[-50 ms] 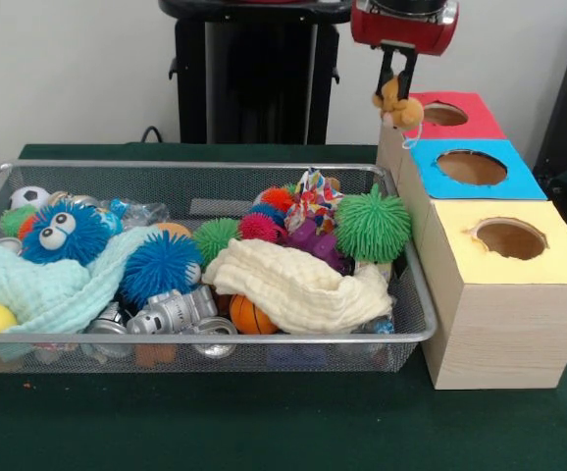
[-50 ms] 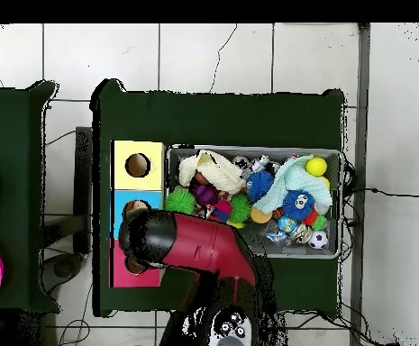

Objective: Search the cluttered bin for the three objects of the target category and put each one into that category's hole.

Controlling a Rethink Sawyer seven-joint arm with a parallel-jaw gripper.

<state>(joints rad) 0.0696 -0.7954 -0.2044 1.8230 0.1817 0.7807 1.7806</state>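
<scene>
My gripper [image 1: 398, 90] hangs at the top right of the front view, shut on a small tan plush toy [image 1: 399, 108]. The toy dangles over the left edge of the red box [image 1: 485, 126], just left of that box's round hole [image 1: 444, 114]. In front of the red box stand a blue box [image 1: 525, 183] and a yellow box [image 1: 558, 263], each with a round hole on top. In the overhead view the red arm [image 2: 199, 248] covers the gripper, the toy and much of the red box [image 2: 121, 273].
The wire mesh bin [image 1: 215, 339] left of the boxes holds a green spiky ball [image 1: 373, 224], a blue fuzzy ball with eyes [image 1: 65, 233], a blue spiky ball [image 1: 161, 267], a cream cloth [image 1: 293, 285], a mint cloth [image 1: 58, 287], silver toy robots [image 1: 171, 314] and a small basketball [image 1: 251, 314].
</scene>
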